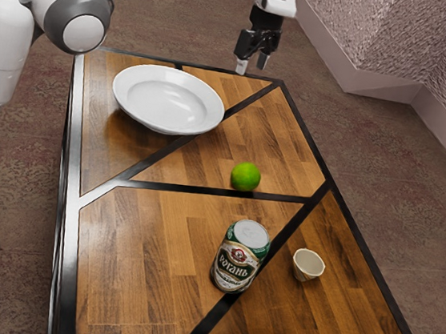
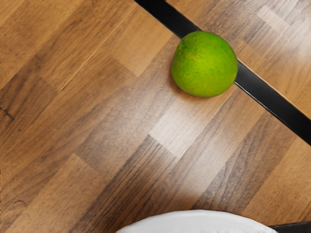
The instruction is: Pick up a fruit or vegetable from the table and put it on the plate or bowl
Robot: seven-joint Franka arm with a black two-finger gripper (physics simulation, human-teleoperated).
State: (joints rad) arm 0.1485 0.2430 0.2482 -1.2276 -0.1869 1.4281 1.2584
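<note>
- Black two-finger gripper (image 1: 249,67): raised above the table's far edge; fingers apart, nothing between them.
- Small round green lime (image 1: 246,176) (image 2: 204,63): on the brown wooden table (image 1: 153,288), mid-table, touching a black inlay line; nearer than the plate and toward the exterior view's right of it; well apart from the gripper.
- Shallow white ceramic plate (image 1: 123,91) (image 2: 194,222): far left; holds nothing.
- Progress: judged at the outset; approach, grasp, carry and placing all remain.
- Orientation: lime almost spherical; no readable long axis or pointing end.
</note>
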